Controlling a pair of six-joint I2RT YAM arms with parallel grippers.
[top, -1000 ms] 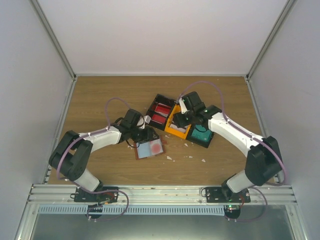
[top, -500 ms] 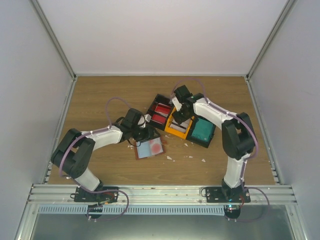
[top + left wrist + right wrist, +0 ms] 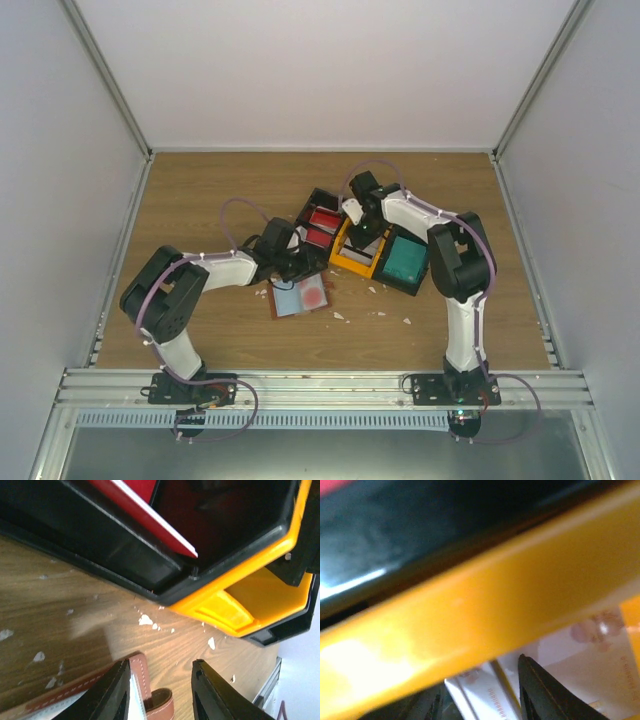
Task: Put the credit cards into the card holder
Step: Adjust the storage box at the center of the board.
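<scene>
The card holder (image 3: 300, 296) lies open on the table with a pale blue card bearing a red spot on it. My left gripper (image 3: 297, 263) is open at its far edge. In the left wrist view (image 3: 160, 690) the brown snap tab (image 3: 161, 706) lies between the fingers. Red cards (image 3: 322, 222) sit in the tray's left compartment and also show in the left wrist view (image 3: 145, 516). A teal card (image 3: 404, 262) lies in the right one. My right gripper (image 3: 362, 228) reaches into the orange middle compartment, open over whitish cards (image 3: 485, 692).
The black-and-orange tray (image 3: 342, 262) stands just beyond the card holder, and its orange wall (image 3: 470, 610) fills the right wrist view. Small white scraps (image 3: 338, 316) lie on the wood near the holder and in front of the tray. Grey walls enclose the table.
My right gripper dipped into the orange compartment. My left gripper moved right along the card holder's far edge, toward the tray.
</scene>
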